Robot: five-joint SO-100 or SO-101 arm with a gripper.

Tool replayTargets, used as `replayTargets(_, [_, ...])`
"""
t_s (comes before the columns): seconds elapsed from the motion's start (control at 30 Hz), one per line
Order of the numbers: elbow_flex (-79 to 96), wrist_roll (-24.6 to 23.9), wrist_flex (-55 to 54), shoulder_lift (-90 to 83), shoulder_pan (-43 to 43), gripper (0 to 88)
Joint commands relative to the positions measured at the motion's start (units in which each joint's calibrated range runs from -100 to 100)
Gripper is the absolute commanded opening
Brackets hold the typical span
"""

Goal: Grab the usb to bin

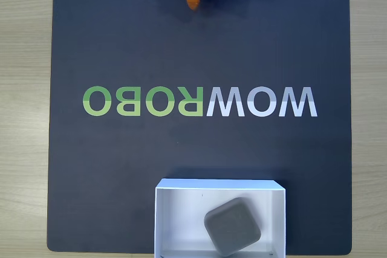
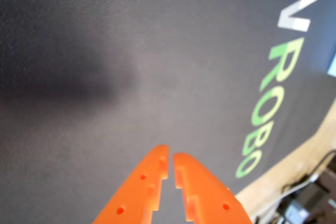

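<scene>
The usb (image 1: pixel 233 226), a small grey rounded square block, lies tilted inside the bin (image 1: pixel 175 209), a white open-top box at the bottom edge of the fixed view. My orange gripper (image 1: pixel 193 3) sits at the top of that view, far from the bin. In the wrist view the gripper (image 2: pixel 170 154) enters from the bottom edge, its two orange fingers almost touching at the tips with nothing between them, above bare dark mat.
A dark mat (image 1: pixel 121 40) with the upside-down WOWROBO lettering (image 1: pixel 199 101) covers the wooden table (image 1: pixel 24 89). Cables (image 2: pixel 310 192) lie past the mat's edge at the lower right of the wrist view.
</scene>
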Motion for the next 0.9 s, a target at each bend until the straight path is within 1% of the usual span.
replayTargets(0.0, [-0.4,-0.1,0.3,-0.2,0.1,1.3])
replayTargets(0.87, [-0.5,-0.2,0.3,-0.1,0.3,1.4])
